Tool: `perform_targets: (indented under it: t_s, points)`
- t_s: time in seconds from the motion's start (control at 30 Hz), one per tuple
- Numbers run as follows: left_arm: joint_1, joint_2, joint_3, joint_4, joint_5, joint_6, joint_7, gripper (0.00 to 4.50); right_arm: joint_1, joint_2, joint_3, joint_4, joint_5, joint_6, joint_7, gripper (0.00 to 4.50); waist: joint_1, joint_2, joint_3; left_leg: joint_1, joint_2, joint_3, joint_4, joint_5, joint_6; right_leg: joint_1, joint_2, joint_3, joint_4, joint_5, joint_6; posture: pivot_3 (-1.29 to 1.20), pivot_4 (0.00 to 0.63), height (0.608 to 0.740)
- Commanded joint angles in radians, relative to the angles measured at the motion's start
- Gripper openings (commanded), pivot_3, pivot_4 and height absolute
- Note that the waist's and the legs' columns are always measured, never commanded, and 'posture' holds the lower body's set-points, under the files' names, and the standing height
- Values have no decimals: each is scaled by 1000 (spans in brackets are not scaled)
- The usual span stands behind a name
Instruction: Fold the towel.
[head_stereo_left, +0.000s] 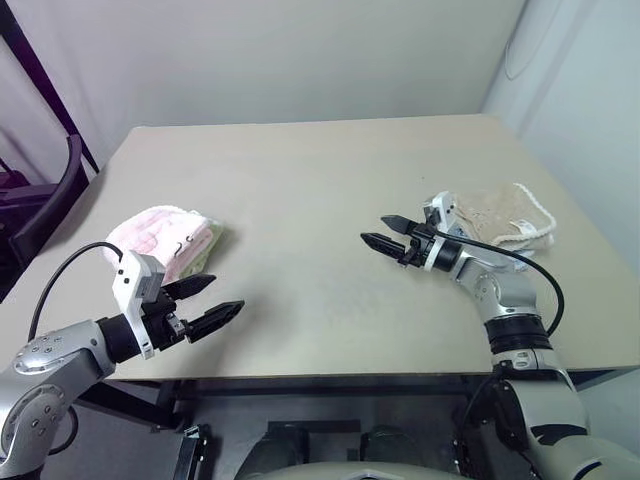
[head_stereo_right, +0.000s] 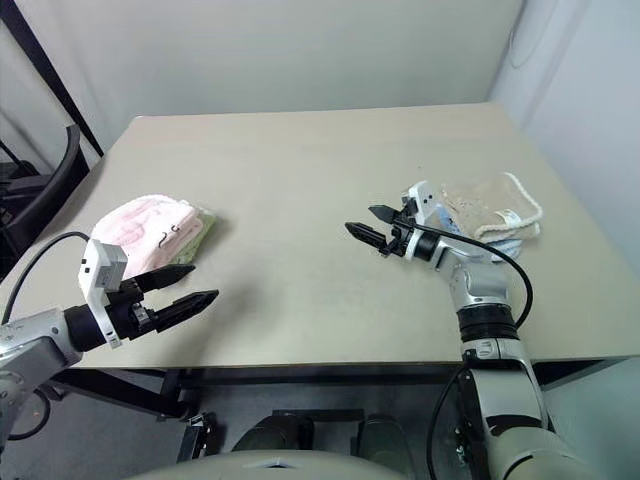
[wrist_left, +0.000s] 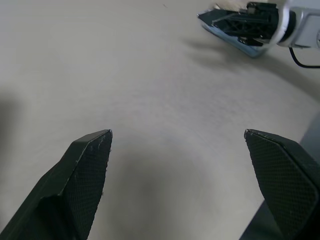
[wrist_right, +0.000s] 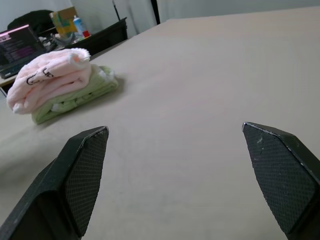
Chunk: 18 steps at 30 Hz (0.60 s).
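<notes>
The pink towel lay folded in a compact bundle on the left side of the table, near the front edge. It rested on top of a light green towel, also folded, whose edge showed along the bundle's right side. A small dark printed motif was visible on the pink cloth.

The left gripper hovered over the table's front edge, just in front of and to the right of the bundle, not touching it. Its jaws were released and spread wide, with nothing between them.

The right gripper was held above the table's right half, pointing toward the centre, jaws likewise released and empty. Just behind it lay a beige towel with white trim, folded flat near the right edge, well apart from the pink towel.
</notes>
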Motion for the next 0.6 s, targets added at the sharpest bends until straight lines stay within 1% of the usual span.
perform_targets:
  t_s: [0.03,0.07,0.1,0.13,0.2,0.23,0.33,0.6]
  points:
    - [-2,-6,29,11,23,-38,2,4484,-45,4,-5,-11,17,10,-5,4500,6,-1,0,0,-6,-11,-1,3,-1,-6,15,22,0,3,-6,0,0,740]
    - [-4,-9,30,26,32,-39,9,4484,-48,3,-5,-6,17,9,-4,4500,19,-2,0,-1,-6,-11,-1,2,-4,-11,48,69,-2,6,-6,0,0,740]
    - [-7,-11,29,39,40,-40,14,4484,-52,2,-5,0,17,8,-3,4500,29,-4,1,0,-10,-11,-2,3,-5,-11,51,93,-3,5,-1,0,0,740]
    - [-17,-22,28,67,62,-59,27,4484,-55,1,-2,5,10,2,-6,4500,41,-4,1,2,-13,-10,-4,4,-6,-13,50,103,-4,4,12,0,0,740]
    - [-42,-36,21,124,107,-89,51,4484,-65,0,6,23,-11,-18,-19,4500,56,-4,1,3,-12,-11,-7,6,-10,-17,51,105,1,3,11,0,0,740]
    - [-51,-42,19,145,125,-114,43,4484,-70,0,10,33,-17,-25,-22,4500,59,-5,0,3,-11,-12,-8,7,-12,-19,51,105,3,2,8,0,0,740]
    - [-67,-53,15,184,143,-154,13,4484,-81,2,13,47,-20,-35,-18,4500,54,-4,0,3,-7,-11,-10,9,-14,-21,54,105,3,2,3,0,0,740]
    - [-101,-70,-2,279,223,-242,-14,4484,-77,-8,-11,44,5,-31,-3,4500,49,-5,0,3,-7,-7,-12,10,-11,-23,55,110,3,4,6,0,0,740]
